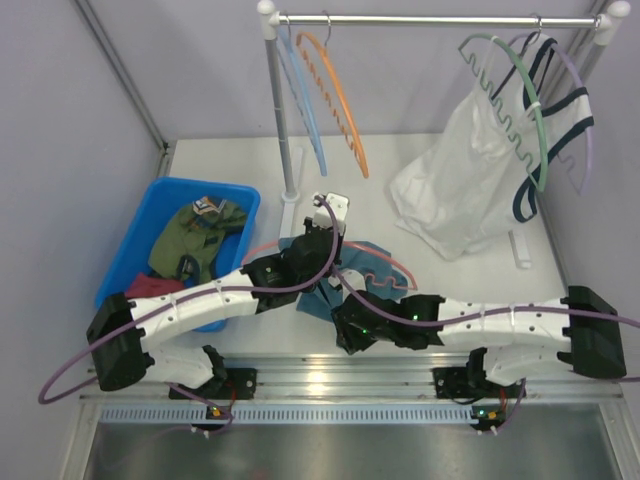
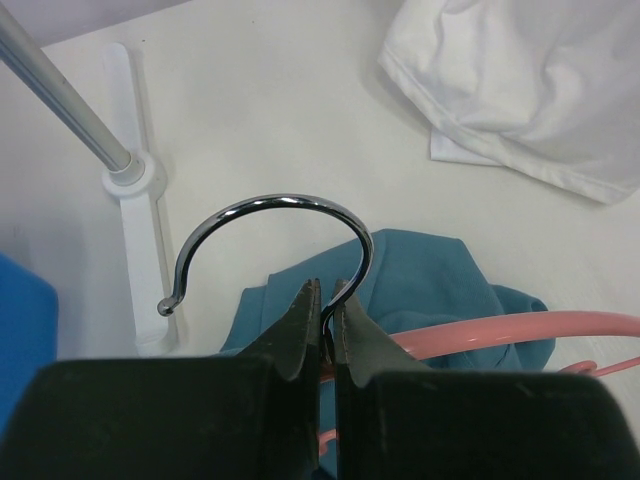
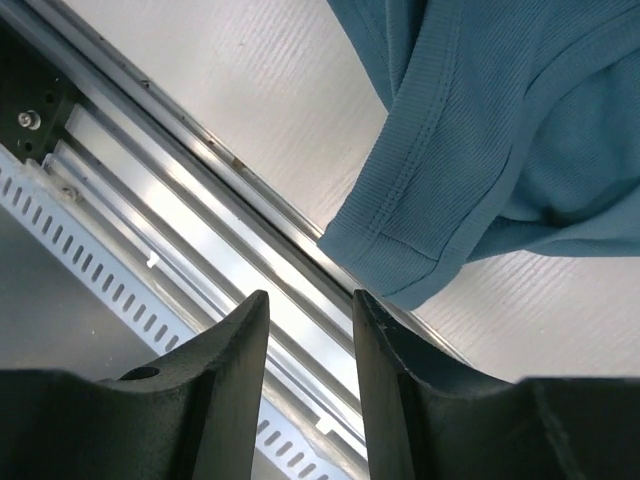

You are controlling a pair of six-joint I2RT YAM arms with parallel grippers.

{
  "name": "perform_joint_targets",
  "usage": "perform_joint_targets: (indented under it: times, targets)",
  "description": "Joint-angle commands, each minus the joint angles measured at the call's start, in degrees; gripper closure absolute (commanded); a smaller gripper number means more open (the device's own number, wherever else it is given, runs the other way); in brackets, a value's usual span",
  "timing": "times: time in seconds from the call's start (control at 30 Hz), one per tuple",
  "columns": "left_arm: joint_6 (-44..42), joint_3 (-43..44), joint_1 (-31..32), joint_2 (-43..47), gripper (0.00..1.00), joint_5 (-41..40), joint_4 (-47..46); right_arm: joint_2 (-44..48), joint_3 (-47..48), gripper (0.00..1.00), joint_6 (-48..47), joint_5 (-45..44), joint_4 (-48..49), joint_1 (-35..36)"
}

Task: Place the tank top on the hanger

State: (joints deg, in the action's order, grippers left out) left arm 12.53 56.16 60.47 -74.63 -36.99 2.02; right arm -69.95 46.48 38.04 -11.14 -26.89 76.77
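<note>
The white worktop [image 1: 470, 280], enclosed by grey walls [image 1: 60, 120], carries a garment rail [image 1: 430, 18] and a blue bin [image 1: 165, 190]. The tank top [image 1: 365, 262] lies crumpled at centre front with the hanger [image 1: 262, 243] across it, possibly partly threaded; the arms obscure this. Only the left wrist view shows the left hand [image 2: 325, 300] clamped on the hanger's metal hook. The right wrist view shows the right hand [image 3: 310, 300] parted and empty, just short of the fabric hem.
</note>
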Motion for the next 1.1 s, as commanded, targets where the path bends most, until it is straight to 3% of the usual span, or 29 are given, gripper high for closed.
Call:
perform_joint_targets:
  times: [0.0,0.27,0.53,0.63,0.73,0.87,1.07]
  targets:
    - [-0.7,1.5,-0.2,1.9,1.00,-2.0,-3.6,-2.5,1.2,0.60,6.0,-4.1,3.9,2.1]
    - [-0.1,-0.3,-0.2,2.8,1.00,-1.3,-4.3,-10.0,2.2,0.48,9.3,-8.1,3.1,2.1]
    - [0.0,-0.8,-0.1,2.9,1.00,-1.3,-4.4,-14.3,0.7,0.47,9.2,-8.8,6.9,-0.5]
    - [0.0,-0.4,-0.1,2.4,1.00,-1.2,-4.0,-13.7,0.1,0.54,9.2,-9.3,7.0,-0.7]
    - [-0.1,-0.2,-0.2,2.1,1.00,-1.1,-4.1,-11.0,-2.0,0.73,10.0,-10.3,6.8,-0.7]
    - [-0.1,0.4,-0.1,1.7,1.00,-1.0,-3.7,-5.8,-5.0,0.87,11.6,-11.9,6.0,-0.7]
    - [-0.6,1.1,-0.2,1.9,1.00,-1.0,-3.1,1.5,-8.6,0.99,15.5,-15.0,2.4,-0.7]
